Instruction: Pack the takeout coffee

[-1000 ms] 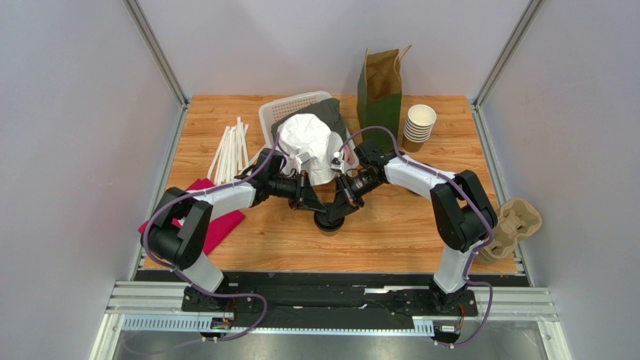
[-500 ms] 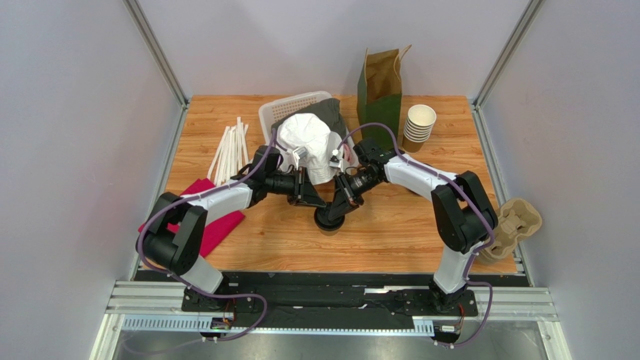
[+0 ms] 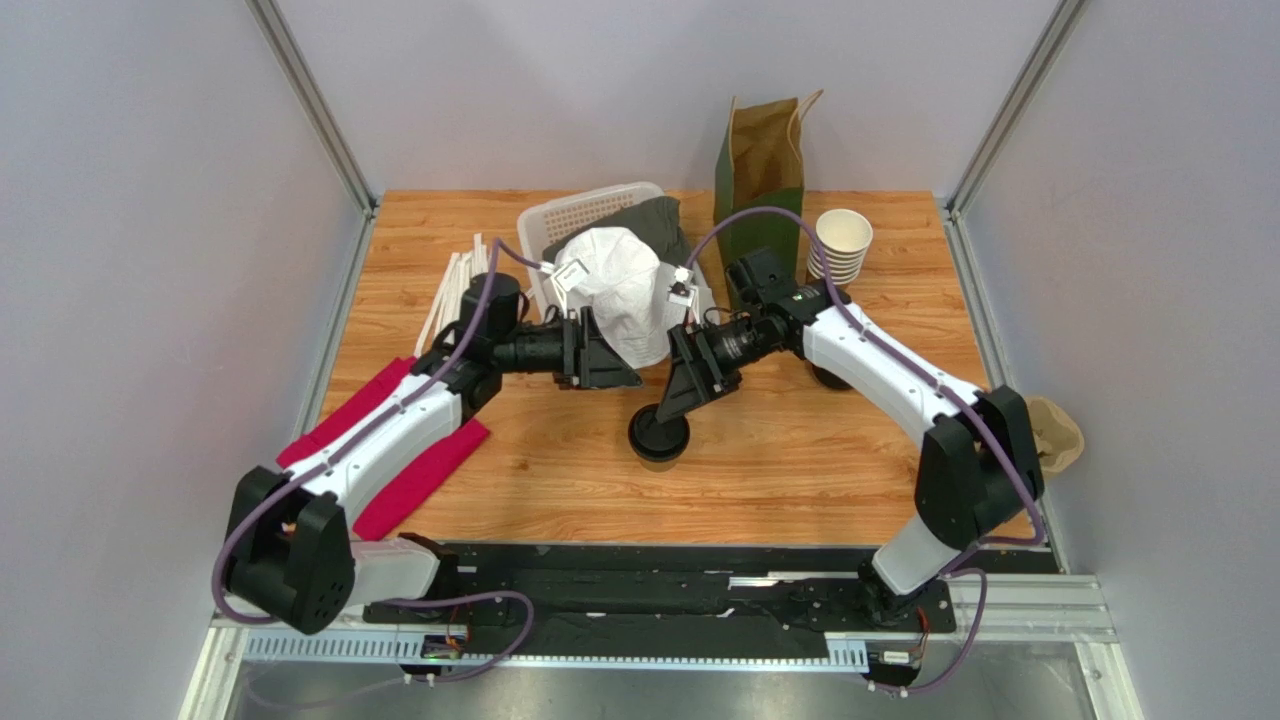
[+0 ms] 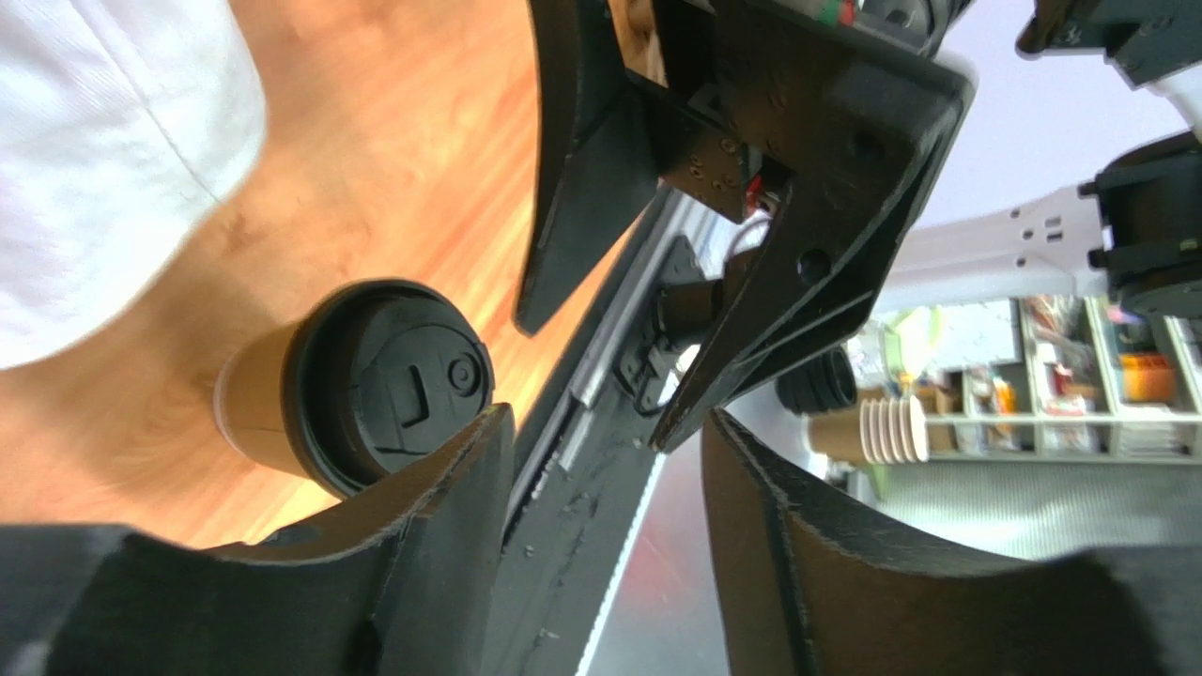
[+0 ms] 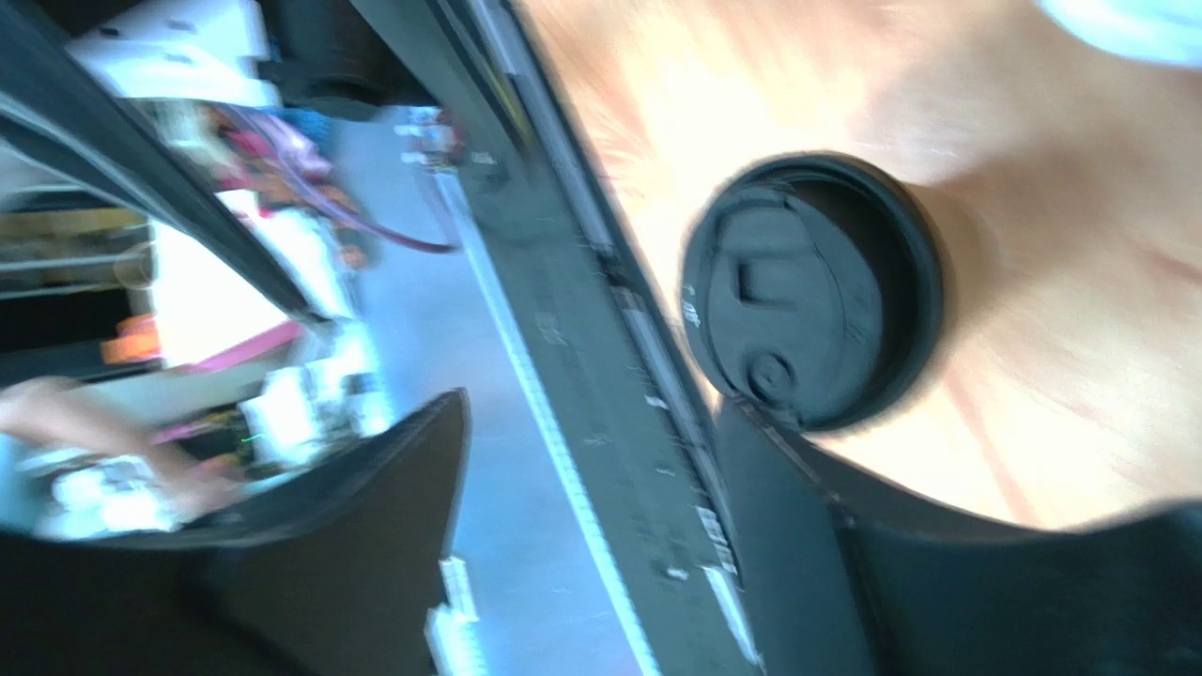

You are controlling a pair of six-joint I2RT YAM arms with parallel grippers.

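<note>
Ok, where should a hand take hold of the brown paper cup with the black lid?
Probably the wall of the small brown paper cup, just under its round black plastic lid, coming in level from left or right: it stands upright with open sides, and the lid overhangs.

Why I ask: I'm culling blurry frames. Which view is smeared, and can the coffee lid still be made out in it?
Right wrist: motion-smeared throughout, yet the takeout coffee is recognisable by its round black lid. Left wrist: crisp, the lid's moulded details read clearly. Top external: sharp and evenly lit, with only soft shadows.
</note>
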